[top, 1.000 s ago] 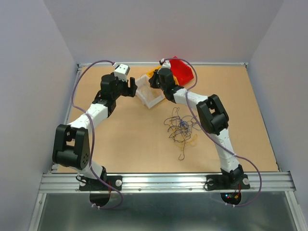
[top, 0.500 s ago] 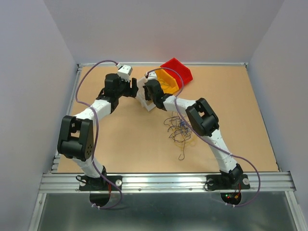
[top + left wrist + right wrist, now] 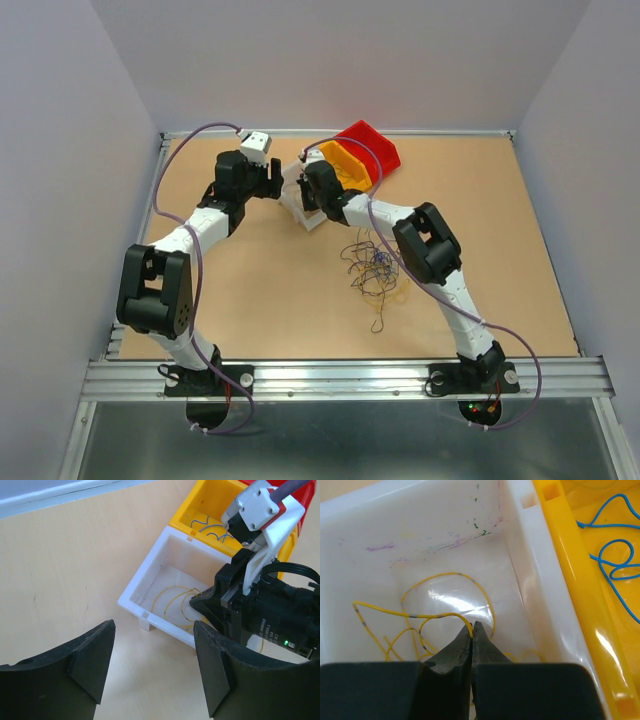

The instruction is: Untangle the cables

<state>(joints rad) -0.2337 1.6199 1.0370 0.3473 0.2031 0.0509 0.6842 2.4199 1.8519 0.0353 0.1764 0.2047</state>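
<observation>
While my left pincer [image 3: 153, 626] is hanging wide open beside the white plastic bin [image 3: 143, 569], my right pincer [image 3: 471, 626] is pinching a thin yellow wire [image 3: 395, 612] inside.

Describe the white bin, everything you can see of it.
The white bin is an open-topped rectangular tray of glossy plastic, with purple and green smears inside. It stands upright on the table, one side against the yellow bin. Thin yellow wires curl on its floor; the right gripper, shut, reaches in, apparently pinching one.
</observation>
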